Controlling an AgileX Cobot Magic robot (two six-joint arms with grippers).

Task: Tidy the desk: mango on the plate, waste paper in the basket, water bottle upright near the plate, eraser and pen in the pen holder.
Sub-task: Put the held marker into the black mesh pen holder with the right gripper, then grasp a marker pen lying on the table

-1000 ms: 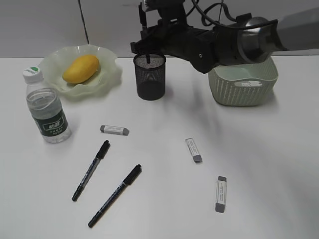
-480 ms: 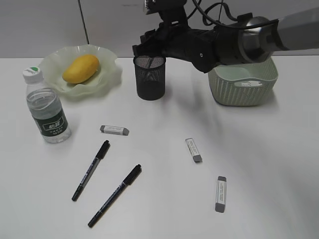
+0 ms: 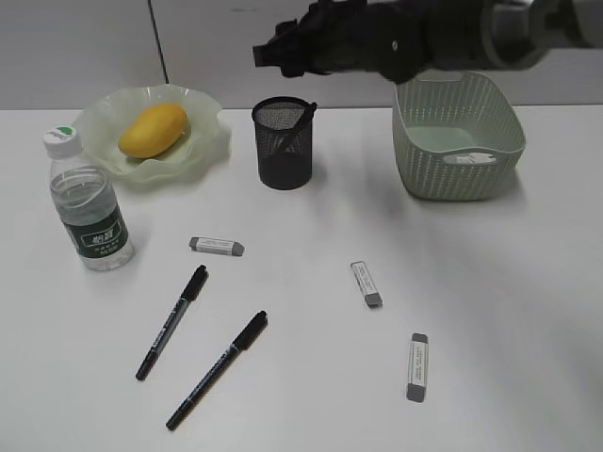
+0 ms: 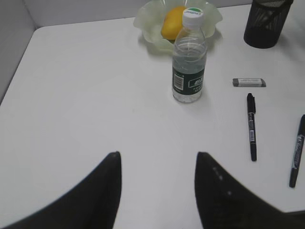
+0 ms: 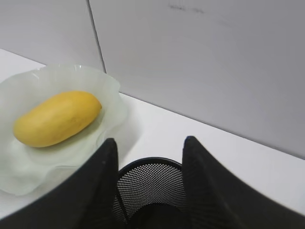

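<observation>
The mango (image 3: 153, 129) lies on the ruffled green plate (image 3: 203, 141) at the back left. The water bottle (image 3: 89, 202) stands upright in front of the plate. The black mesh pen holder (image 3: 283, 146) holds one pen (image 3: 306, 115) leaning on its rim. Two pens (image 3: 171, 321) (image 3: 217, 369) and three erasers (image 3: 216, 246) (image 3: 366, 284) (image 3: 417, 366) lie on the desk. My right gripper (image 5: 150, 143) is open and empty above the pen holder (image 5: 152, 181). My left gripper (image 4: 157, 157) is open over bare desk, well short of the bottle (image 4: 189, 62). No waste paper shows.
The sage-green basket (image 3: 459, 137) stands at the back right; its visible inside looks bare. A grey wall runs behind the desk. The right arm (image 3: 405, 38) stretches across the top above holder and basket.
My right gripper let a pen go into the pen holder, then rose up and back. The pen now leans in the holder. Nothing else moved.
</observation>
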